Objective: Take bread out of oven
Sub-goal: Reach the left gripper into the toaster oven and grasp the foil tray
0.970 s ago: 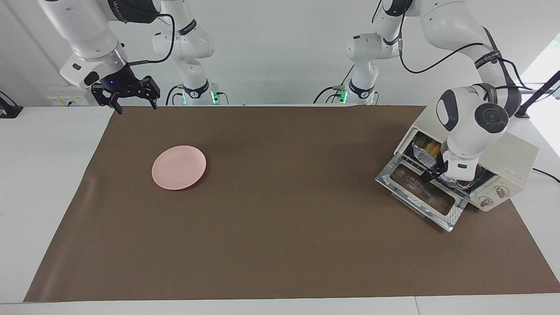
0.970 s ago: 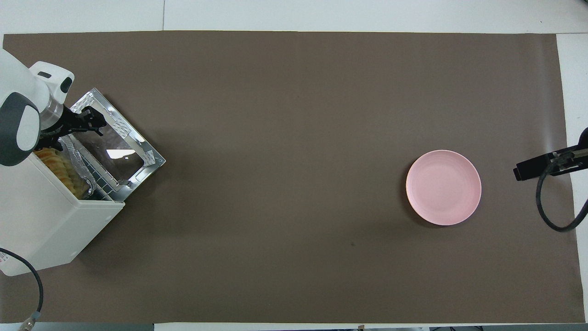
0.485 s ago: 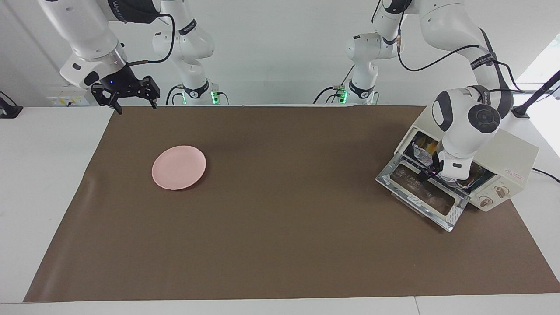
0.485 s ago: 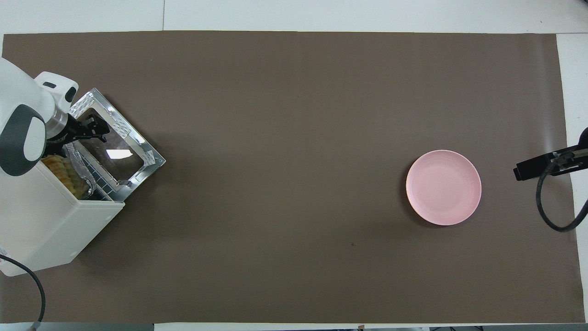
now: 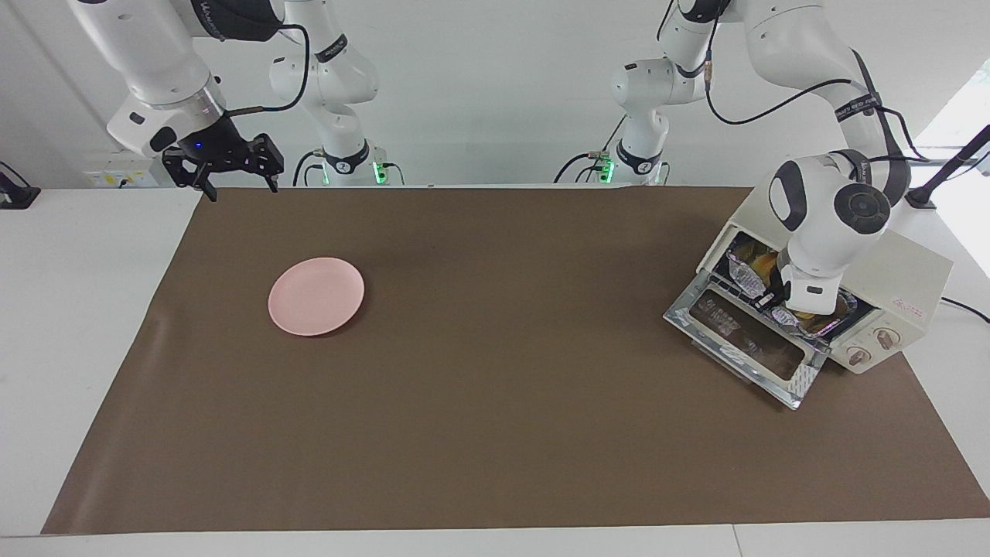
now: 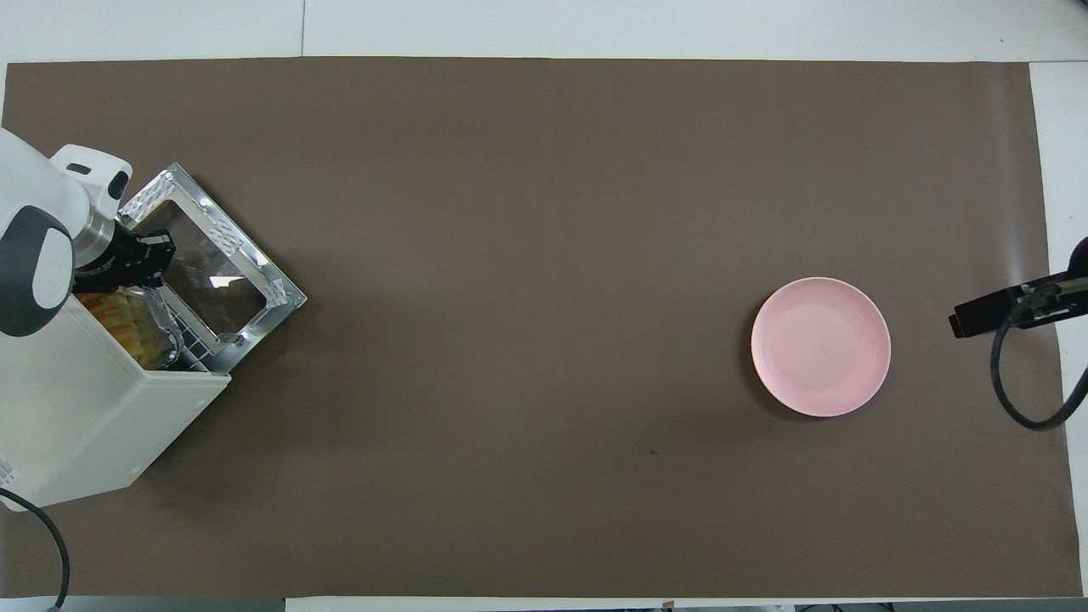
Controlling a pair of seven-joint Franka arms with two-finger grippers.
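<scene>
The cream-white oven (image 5: pixel 901 271) (image 6: pixel 81 408) stands at the left arm's end of the table with its glass door (image 5: pixel 742 339) (image 6: pixel 212 276) dropped open. Inside, the golden bread (image 5: pixel 762 266) (image 6: pixel 119 316) lies in a crinkled foil tray (image 5: pixel 741 272) (image 6: pixel 167 330) on the wire rack. My left gripper (image 5: pixel 769 300) (image 6: pixel 158 255) is at the oven mouth over the door's hinge, shut on the tray's front rim. The wrist hides part of the bread. Up above the mat's edge at the right arm's end, my right gripper (image 5: pixel 237 184) waits open and holds nothing.
A pink plate (image 5: pixel 315 295) (image 6: pixel 820 346) lies on the brown mat (image 5: pixel 495 402) toward the right arm's end. The oven's two knobs (image 5: pixel 870 346) face away from the robots. A black cable (image 5: pixel 963 308) runs from the oven's side.
My left gripper has come down a little at the oven mouth and shut on the foil tray's rim. The right arm has not moved.
</scene>
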